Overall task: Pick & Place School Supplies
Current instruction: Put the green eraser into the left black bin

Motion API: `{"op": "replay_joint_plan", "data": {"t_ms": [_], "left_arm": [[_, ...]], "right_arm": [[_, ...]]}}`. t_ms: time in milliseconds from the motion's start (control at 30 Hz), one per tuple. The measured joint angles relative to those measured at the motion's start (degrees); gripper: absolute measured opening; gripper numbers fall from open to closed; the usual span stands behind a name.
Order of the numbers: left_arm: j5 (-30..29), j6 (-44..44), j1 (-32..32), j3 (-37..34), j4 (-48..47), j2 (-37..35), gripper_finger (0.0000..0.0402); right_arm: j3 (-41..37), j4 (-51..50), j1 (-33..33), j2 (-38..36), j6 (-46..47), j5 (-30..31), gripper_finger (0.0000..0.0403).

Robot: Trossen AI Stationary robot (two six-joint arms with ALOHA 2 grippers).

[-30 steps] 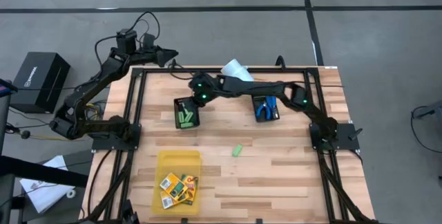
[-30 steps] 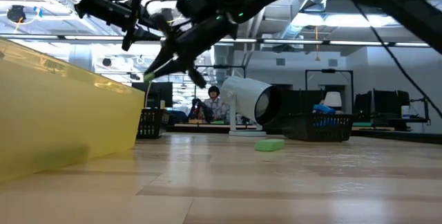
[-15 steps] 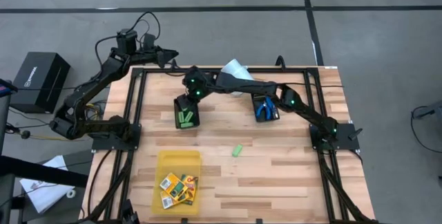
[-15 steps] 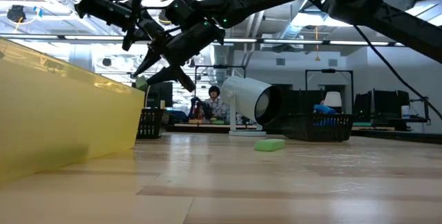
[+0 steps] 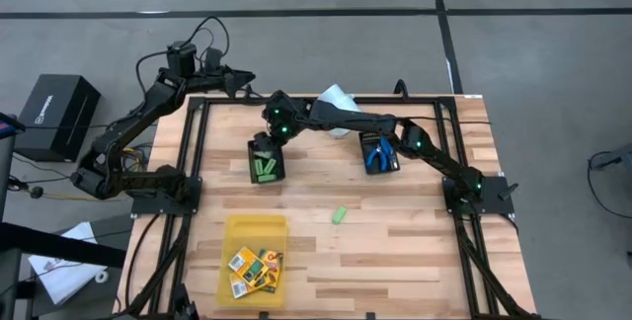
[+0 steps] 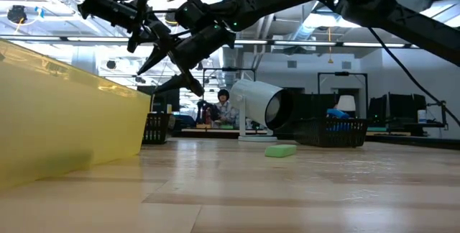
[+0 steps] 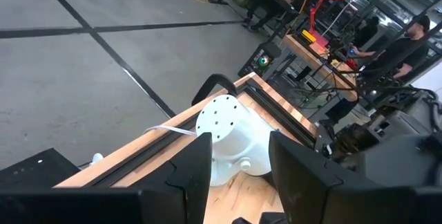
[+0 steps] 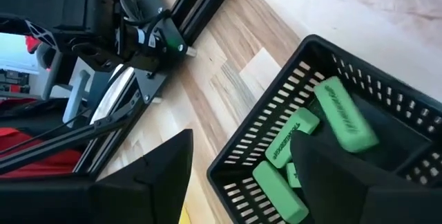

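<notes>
My right gripper (image 5: 260, 143) hangs open just above a black mesh tray (image 5: 265, 162) at the table's far left. Several light-green oblong pieces (image 8: 343, 114) lie in that tray, under the spread fingers (image 8: 166, 165). One more green piece (image 5: 339, 215) lies flat on the wood mid-table. Small orange-yellow boxes (image 5: 255, 266) lie in the yellow tray (image 5: 255, 229) near the front edge. Blue-handled tools (image 5: 378, 152) sit in a second black mesh tray. My left gripper (image 5: 245, 82) waits open over the far left edge, holding nothing.
A white lamp stands on its base at the far edge, between the two black trays. Dark frame rails (image 5: 195, 152) run along the table's edges. Bare wood lies right of the yellow tray. A person (image 6: 223, 106) sits in the room beyond the table.
My right gripper has opened and let go of a light-green piece, which has dropped into the black mesh tray below. Meanwhile the gripper has shifted a little toward the table's left and far edge.
</notes>
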Motion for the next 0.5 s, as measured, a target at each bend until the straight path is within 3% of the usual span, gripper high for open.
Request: {"op": "replay_joint_plan", "data": {"t_ms": [267, 500], "left_arm": [[-0.09, -0.02, 0.50, 0.00, 0.01, 0.02, 0.0140], [3.69, 0.07, -2.24, 0.00, -0.20, 0.04, 0.0140]], "right_arm": [[-0.15, -0.50, 0.17, -2.26, 0.18, -3.19, 0.0234], [-0.04, -8.83, 1.88, -15.39, -10.15, -1.12, 0.0234]]}}
